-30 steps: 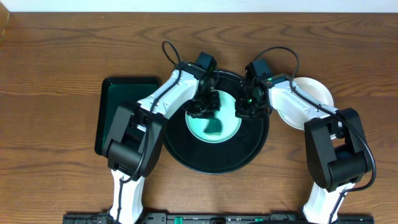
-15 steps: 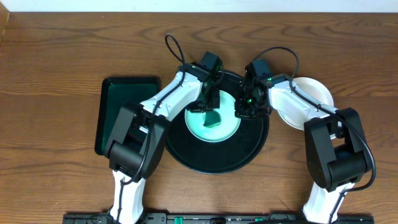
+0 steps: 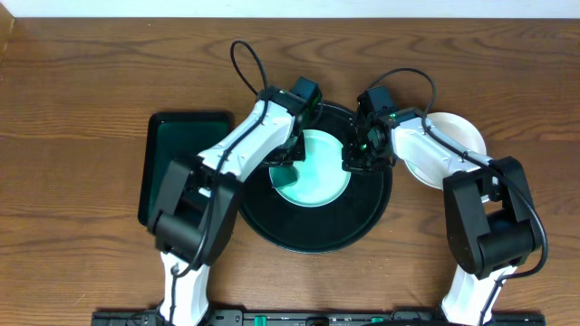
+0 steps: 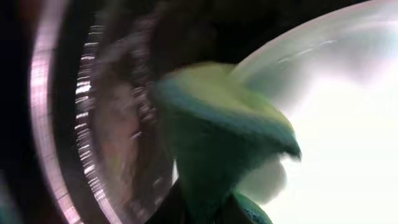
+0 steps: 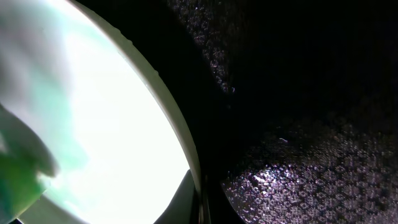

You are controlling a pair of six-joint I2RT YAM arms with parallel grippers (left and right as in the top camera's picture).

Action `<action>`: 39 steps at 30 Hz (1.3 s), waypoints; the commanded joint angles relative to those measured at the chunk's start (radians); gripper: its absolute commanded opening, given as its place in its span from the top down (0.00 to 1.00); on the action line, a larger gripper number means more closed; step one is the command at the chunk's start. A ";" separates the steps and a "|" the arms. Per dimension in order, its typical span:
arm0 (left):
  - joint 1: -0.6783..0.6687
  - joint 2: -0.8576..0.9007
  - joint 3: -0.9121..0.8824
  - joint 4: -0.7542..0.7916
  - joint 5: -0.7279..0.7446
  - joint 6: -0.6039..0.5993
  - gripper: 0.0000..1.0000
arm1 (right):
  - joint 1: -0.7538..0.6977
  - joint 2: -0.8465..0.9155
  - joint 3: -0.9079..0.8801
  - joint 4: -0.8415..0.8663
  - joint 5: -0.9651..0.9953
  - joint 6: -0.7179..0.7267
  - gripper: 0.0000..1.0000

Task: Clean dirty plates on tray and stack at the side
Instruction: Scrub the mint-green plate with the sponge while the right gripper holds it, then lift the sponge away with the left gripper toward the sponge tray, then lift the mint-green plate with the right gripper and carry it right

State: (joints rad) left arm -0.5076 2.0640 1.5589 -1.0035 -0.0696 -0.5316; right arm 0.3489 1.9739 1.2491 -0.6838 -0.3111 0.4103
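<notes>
A pale mint-green plate (image 3: 317,177) lies on the round black tray (image 3: 313,243). My left gripper (image 3: 286,156) is at the plate's upper left rim, shut on a green sponge (image 4: 217,137) that presses against the plate (image 4: 348,124) near the tray's rim (image 4: 93,124); this view is blurred. My right gripper (image 3: 355,158) is shut on the plate's right rim, and its jaws (image 5: 199,199) pinch the edge of the plate (image 5: 112,124) over the tray floor (image 5: 311,124). A white bowl (image 3: 458,136) lies off the tray to the right, partly under my right arm.
A dark green rectangular tray (image 3: 181,167) lies on the wooden table left of the black tray. Both arms reach in from the near edge and cross the tray's sides.
My left gripper has moved with the sponge from the middle of the mint plate to its upper left rim. My right gripper has stayed on the plate's right rim.
</notes>
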 commanded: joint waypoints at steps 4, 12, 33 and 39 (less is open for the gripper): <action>0.055 -0.231 0.028 -0.051 -0.031 0.003 0.92 | 0.003 0.019 0.014 -0.005 0.021 -0.002 0.99; 0.220 -0.409 0.027 -0.074 -0.017 0.059 0.93 | 0.039 -0.035 0.053 -0.043 0.096 -0.094 0.99; 0.437 -0.426 0.024 -0.099 -0.009 0.090 0.93 | 0.521 -0.428 0.072 -0.184 1.443 -0.098 0.99; 0.438 -0.423 0.013 -0.088 -0.009 0.090 0.93 | 0.659 -0.428 0.072 -0.199 1.746 -0.097 0.99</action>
State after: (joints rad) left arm -0.0731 1.6459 1.5639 -1.0931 -0.0803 -0.4625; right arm 0.9489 1.5688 1.3045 -0.8810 1.1362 0.3168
